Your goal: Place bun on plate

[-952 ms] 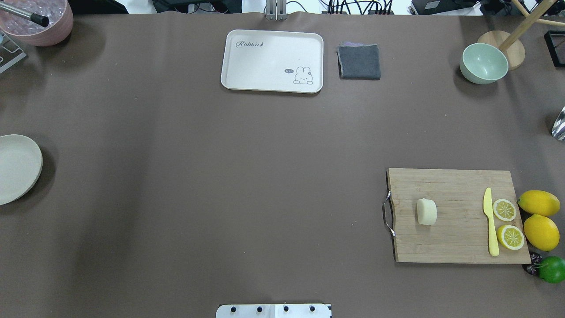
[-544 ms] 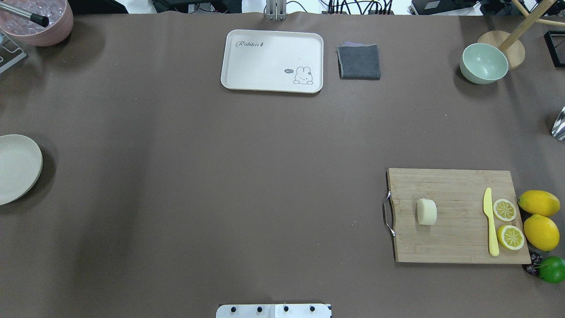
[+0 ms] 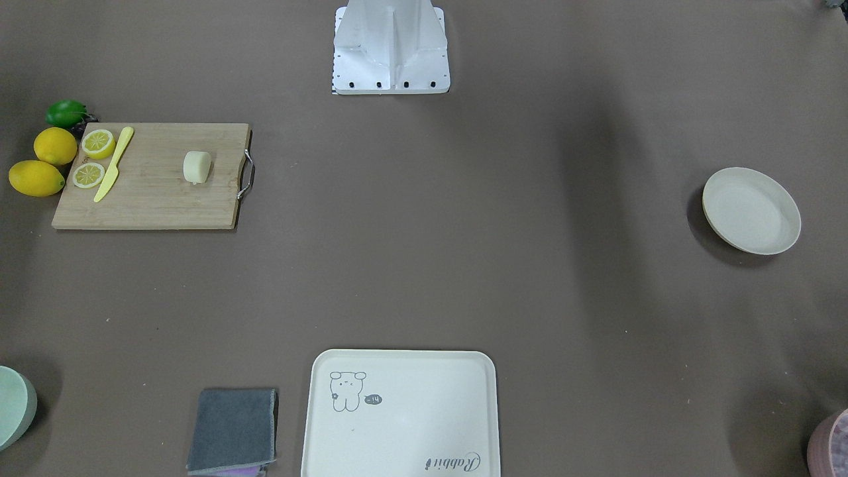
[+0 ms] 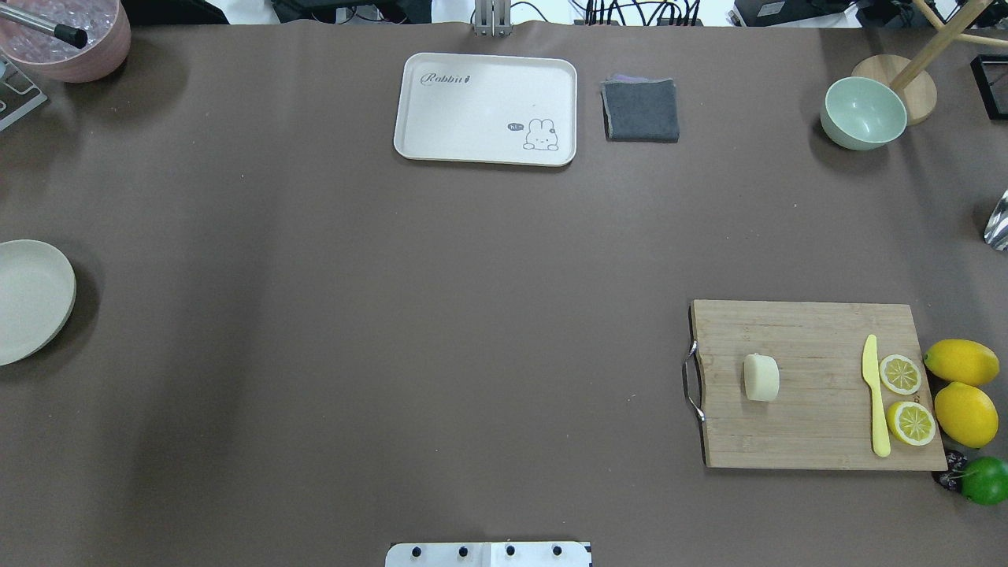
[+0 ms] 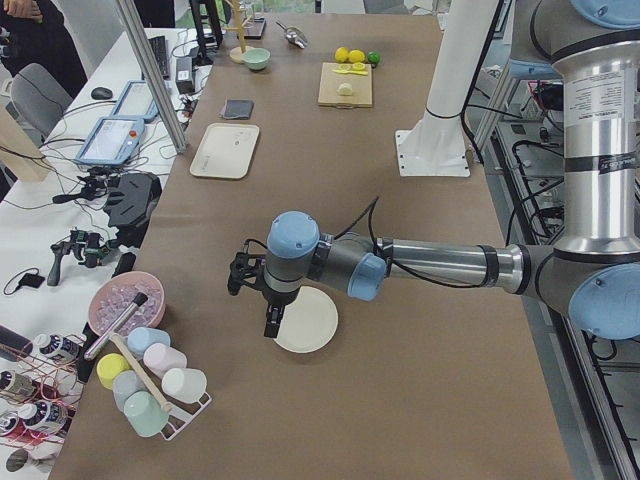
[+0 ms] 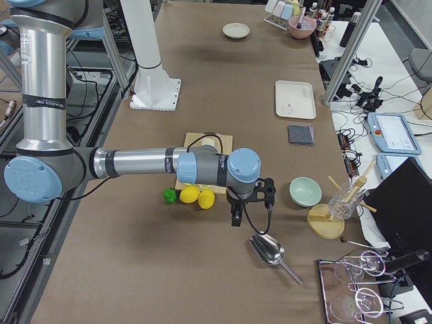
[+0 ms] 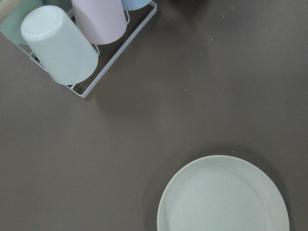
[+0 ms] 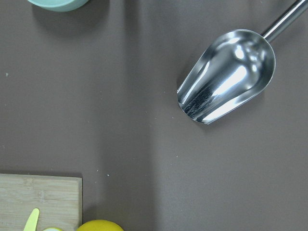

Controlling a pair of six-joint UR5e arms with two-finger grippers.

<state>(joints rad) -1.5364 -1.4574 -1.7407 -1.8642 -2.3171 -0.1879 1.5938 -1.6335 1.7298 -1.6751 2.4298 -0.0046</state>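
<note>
— Brown cloth covers the table (image 4: 394, 315). What is biggest on it?
— The wooden board (image 4: 819, 339), on the robot's right, close to the robot's side of the table. The tray (image 4: 472, 87) lies at the far side, in the middle.
— And the arms?
— Each reaches well above the table toward its own end. The left arm (image 5: 430, 262) stretches out beside the plate (image 4: 31, 299), which sits at the left end, well apart from the board. The right arm (image 6: 135, 162) stretches past the board's end.
— The grippers?
— The left gripper (image 5: 272, 320) hangs above the cloth near the plate, on the side where the cups (image 7: 60, 45) are. The right gripper (image 6: 236, 217) hangs over bare cloth between the lemons (image 6: 198, 196) and the scoop (image 6: 268, 251). Only the side views show them, so I cannot tell how wide either one stands, but both have hold of nothing.
— Where is the bun?
— The bun (image 4: 761, 377) rests on the board, nearer the handle end, well apart from the knife (image 4: 874, 402) and the two slices (image 4: 900, 374) at the other end.
</note>
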